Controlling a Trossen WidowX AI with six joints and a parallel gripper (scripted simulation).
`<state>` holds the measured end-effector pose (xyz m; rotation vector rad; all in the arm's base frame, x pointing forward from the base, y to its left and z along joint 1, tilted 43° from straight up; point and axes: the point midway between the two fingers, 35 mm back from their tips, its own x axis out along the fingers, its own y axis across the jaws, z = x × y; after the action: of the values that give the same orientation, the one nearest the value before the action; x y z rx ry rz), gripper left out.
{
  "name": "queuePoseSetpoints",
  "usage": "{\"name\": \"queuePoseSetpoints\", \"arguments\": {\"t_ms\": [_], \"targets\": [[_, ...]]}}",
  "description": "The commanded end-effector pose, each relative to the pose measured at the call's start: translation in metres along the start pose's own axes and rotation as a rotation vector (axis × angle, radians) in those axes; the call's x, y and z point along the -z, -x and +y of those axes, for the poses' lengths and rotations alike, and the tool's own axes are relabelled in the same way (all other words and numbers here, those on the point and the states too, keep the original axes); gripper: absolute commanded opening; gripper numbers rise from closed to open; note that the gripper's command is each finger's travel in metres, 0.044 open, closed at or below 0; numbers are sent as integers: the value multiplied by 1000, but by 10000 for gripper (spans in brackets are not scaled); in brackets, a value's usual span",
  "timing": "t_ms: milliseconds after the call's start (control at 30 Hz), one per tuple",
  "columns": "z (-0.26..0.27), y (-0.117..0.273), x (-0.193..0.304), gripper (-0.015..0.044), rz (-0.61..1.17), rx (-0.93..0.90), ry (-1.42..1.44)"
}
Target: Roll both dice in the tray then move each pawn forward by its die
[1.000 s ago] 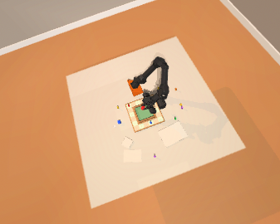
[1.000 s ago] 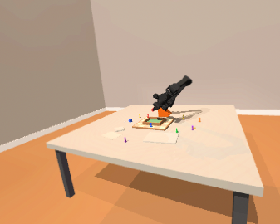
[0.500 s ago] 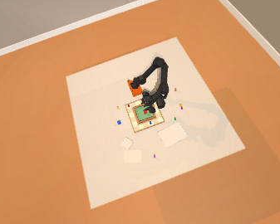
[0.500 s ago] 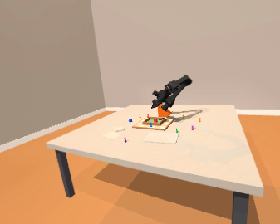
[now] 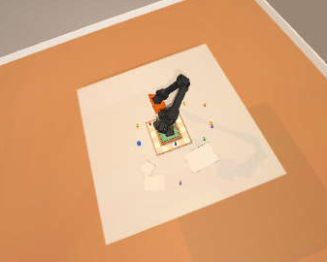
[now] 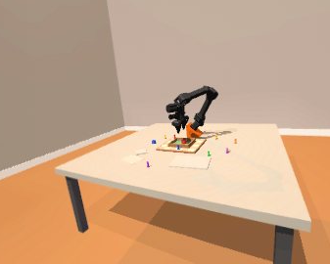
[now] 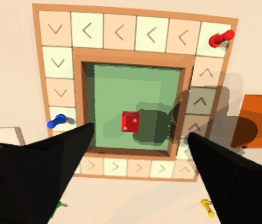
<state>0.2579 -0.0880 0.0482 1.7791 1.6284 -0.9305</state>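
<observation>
My gripper (image 6: 182,130) (image 7: 140,132) is wide open and empty above the tray (image 7: 133,57). The red die (image 6: 183,142) (image 7: 130,121) is below the fingers, within the tray's outline; two pale pips show on it. I cannot tell whether it rests on the green floor or is still falling. The blue die (image 5: 139,143) (image 6: 154,142) lies on the table outside the board. The red pawn (image 5: 149,123) (image 6: 174,136) (image 7: 221,39) stands on the top-right corner square in the wrist view. The blue pawn (image 5: 176,144) (image 6: 178,147) (image 7: 57,121) stands on the left column's fourth square from the top.
The arrow track (image 7: 119,32) rings the tray. Pale flat slabs (image 5: 202,157) (image 6: 190,162) lie around the board. A green pawn (image 5: 204,139) (image 6: 209,154), a purple pawn (image 5: 180,182) (image 6: 148,164), a yellow pawn (image 7: 207,207) and other small pawns stand on the table.
</observation>
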Motion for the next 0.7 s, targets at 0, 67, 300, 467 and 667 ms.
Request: {"name": "queuePoseSetpoints", "arguments": {"t_ms": [0,67,300,467,667], "targets": [[6,3,1,440,90,-53,15],[0,0,-1,440,30,-10,-5],[26,0,-67,275,32,-29,425],[36,-10,-130,275,31,-50,804],[35,-22,-178,275,28,-69,1090]]}}
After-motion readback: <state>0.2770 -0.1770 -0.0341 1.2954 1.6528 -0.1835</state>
